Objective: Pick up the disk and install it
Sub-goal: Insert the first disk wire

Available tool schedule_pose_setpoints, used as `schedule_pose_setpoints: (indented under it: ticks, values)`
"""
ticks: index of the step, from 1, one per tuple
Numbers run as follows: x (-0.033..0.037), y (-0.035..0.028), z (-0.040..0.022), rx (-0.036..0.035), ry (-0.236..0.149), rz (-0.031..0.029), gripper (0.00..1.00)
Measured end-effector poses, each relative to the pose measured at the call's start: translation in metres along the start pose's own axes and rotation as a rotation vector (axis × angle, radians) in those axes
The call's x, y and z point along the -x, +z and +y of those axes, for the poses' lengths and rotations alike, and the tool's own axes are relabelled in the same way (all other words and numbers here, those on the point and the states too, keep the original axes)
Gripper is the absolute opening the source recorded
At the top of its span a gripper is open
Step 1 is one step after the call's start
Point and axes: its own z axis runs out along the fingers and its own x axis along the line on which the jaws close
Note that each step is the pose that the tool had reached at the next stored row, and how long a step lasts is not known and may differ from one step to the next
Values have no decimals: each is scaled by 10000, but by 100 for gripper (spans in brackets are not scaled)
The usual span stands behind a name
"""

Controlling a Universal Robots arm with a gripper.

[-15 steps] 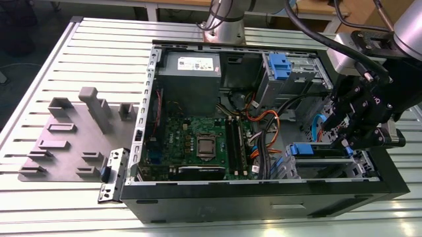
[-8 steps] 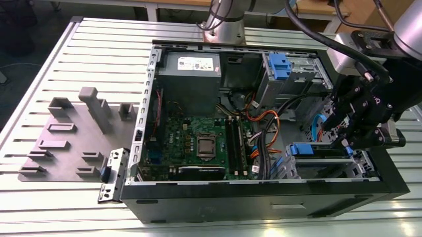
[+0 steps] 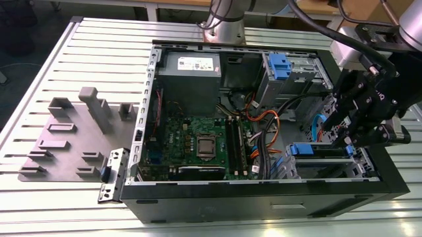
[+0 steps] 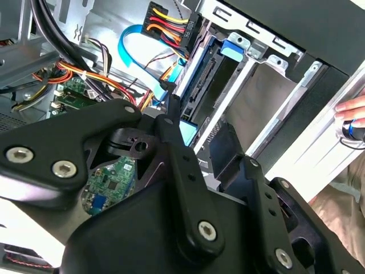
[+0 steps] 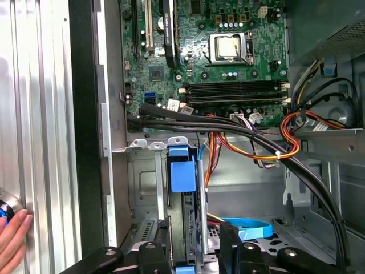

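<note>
The disk lies edge-on inside the lower drive bay of the open computer case, at the exterior view's right. Its blue bracket end faces the motherboard. In the first wrist view the disk sits between the bay's metal rails, with its blue bracket tab at the far end. My gripper hangs over the disk's other end. There the gripper straddles the disk, with a gap showing beside one black finger. The second wrist view shows the disk beyond the black linkage.
Orange and black cables and a blue flat cable cross just beside the bay. The motherboard and power supply fill the case's left. A grey fixture plate lies outside. A person's hand rests at the table edge.
</note>
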Motion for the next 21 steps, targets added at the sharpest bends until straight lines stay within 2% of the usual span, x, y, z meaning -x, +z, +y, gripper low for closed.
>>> schedule_pose_setpoints:
  ticks: [6,15,21]
  values:
    - [13,-7,1,0,-1,2,48]
    - [98,-2,7,-3,0,1,48]
    - [117,39,8,-5,0,30,48]
